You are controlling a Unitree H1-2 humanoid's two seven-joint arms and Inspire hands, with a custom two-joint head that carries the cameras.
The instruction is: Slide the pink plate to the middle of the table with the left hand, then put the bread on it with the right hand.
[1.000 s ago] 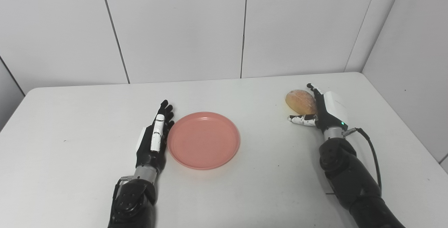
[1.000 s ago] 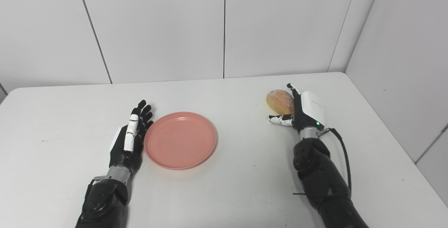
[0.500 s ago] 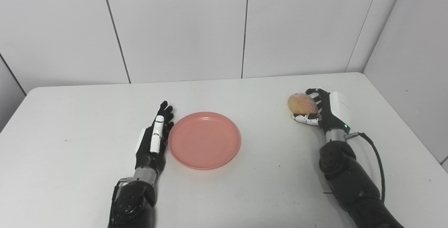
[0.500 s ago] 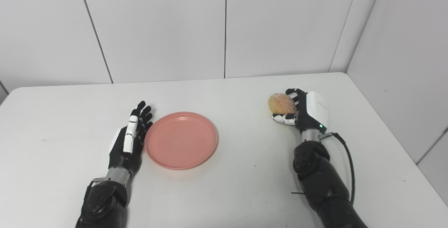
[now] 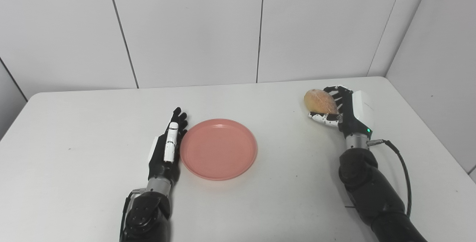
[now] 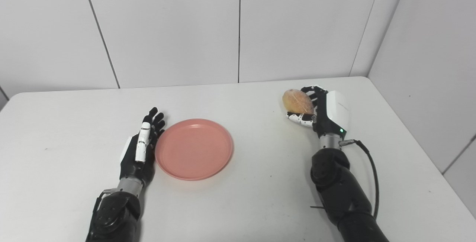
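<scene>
So the pink plate [image 5: 218,149] is sitting flat on the white desk [image 5: 74,123], roughly in the middle, a bit toward the left side. The left hand [image 5: 167,149] is lying right beside the plate's left rim with its fingers stretched out straight and together, pointing away toward the wall. It's grasping nothing, just flat and released, and its edge looks like it's touching the rim or very nearly, hard to say which.

Over on the right, the right hand [image 5: 344,110] has the bread [image 5: 319,101] grasped. It's a roundish golden-brown roll, with the thumb [image 5: 322,118] tucked under it and the dark fingers curled around the far side. The bread looks lifted clear of the desk, since you can see white surface below the thumb, and it's well apart from the plate, over toward the right back corner of the desk.

A black cable [image 5: 403,171] runs off the right wrist down along the forearm. White panelled wall [image 5: 186,30] behind everything. Nothing on the plate at this point.
</scene>
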